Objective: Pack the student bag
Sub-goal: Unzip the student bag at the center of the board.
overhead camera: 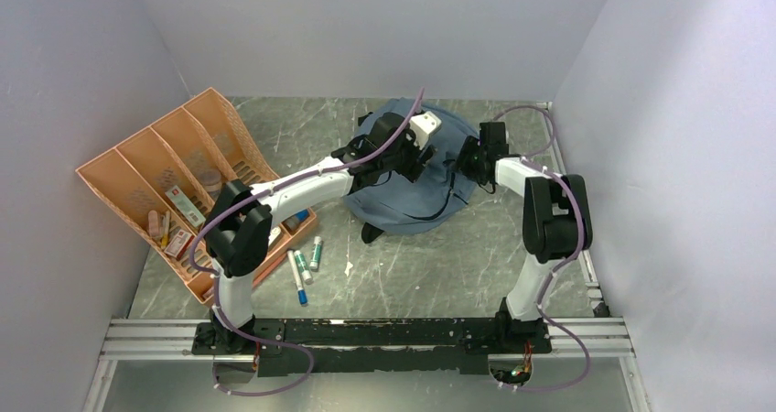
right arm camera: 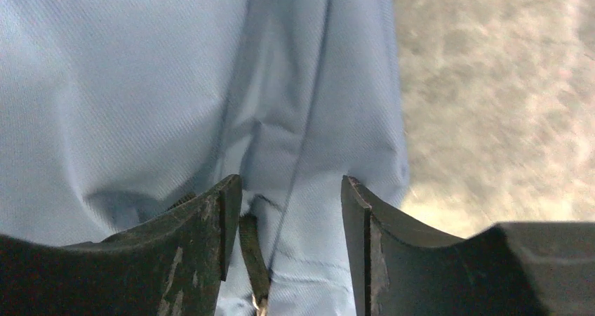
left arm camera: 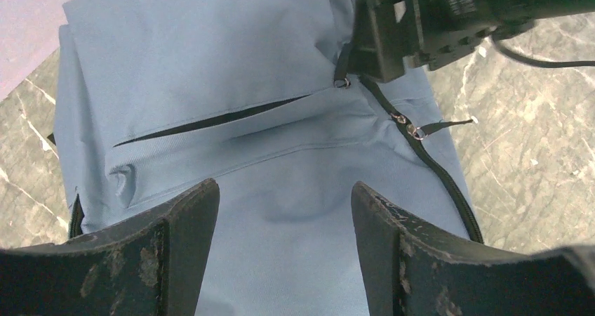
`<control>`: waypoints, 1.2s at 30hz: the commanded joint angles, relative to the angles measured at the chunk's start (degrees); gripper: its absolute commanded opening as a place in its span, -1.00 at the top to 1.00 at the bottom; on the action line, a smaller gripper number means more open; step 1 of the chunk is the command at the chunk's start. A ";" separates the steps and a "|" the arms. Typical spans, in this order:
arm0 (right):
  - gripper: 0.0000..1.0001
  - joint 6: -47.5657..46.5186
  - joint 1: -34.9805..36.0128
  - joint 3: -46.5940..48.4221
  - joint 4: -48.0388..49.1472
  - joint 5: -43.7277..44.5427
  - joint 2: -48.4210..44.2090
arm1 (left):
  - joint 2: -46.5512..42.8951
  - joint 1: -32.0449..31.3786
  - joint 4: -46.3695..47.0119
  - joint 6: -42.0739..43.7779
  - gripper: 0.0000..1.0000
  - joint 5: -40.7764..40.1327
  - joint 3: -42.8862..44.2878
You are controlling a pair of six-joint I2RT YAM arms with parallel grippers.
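Top view: we see the student bag [overhead camera: 412, 206] on the bench [overhead camera: 393, 275], beneath the left fingers [overhead camera: 417, 167] and right fingers [overhead camera: 465, 163].
Left wrist: our fingers spread wide, empty; pocket slit [left arm camera: 210, 121] just ahead.
Right wrist: fingers apart over bag fabric; dark zipper strip [right arm camera: 254, 260] between them, unpinched.

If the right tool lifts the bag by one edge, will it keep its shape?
Probably not: the bag is thin, creased cloth, so it should sag. It lies flat, so it seems nearly empty and light.

No legible text or labels anywhere.
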 commanded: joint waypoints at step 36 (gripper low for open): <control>0.81 14.21 -8.43 -19.41 24.69 -28.58 -2.41 | -5.34 -0.33 1.53 1.72 -0.47 -0.55 -4.52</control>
